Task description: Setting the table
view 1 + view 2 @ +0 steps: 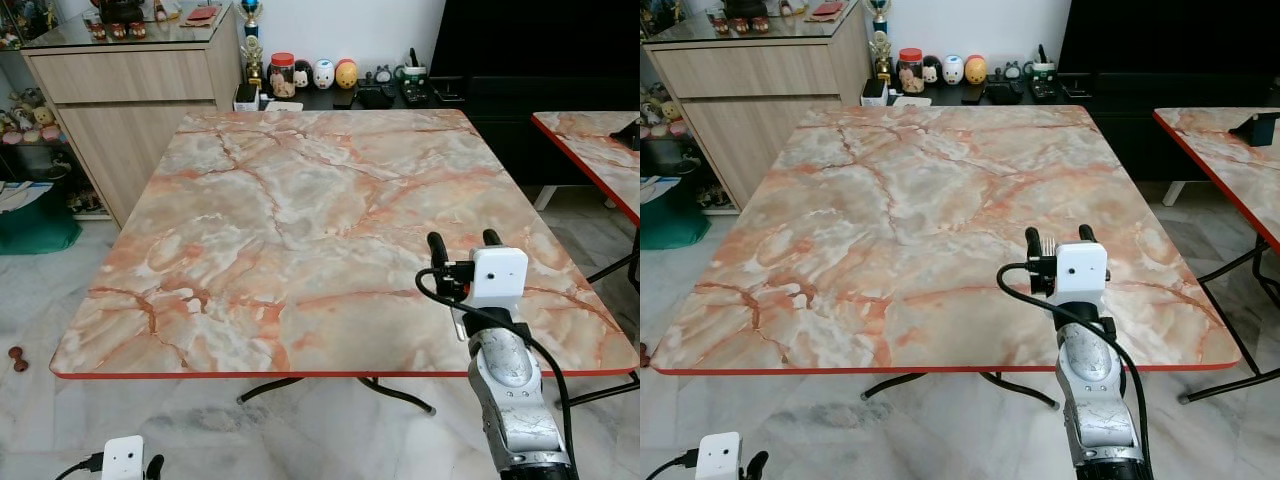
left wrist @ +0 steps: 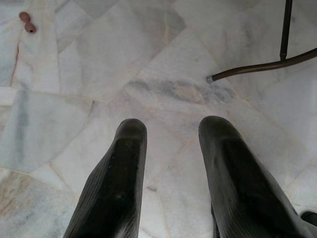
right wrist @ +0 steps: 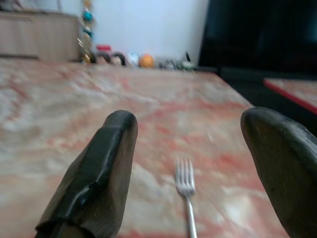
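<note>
The right gripper [image 3: 190, 148] is hovering over the marble table [image 1: 300, 200] with its fingers spread wide, holding nothing. A fork [image 3: 186, 191] is lying on the tabletop just ahead, between the two fingers, seemingly untouched though blurred. The left gripper [image 2: 171, 148] is hanging parted above the floor [image 2: 74, 74].
</note>
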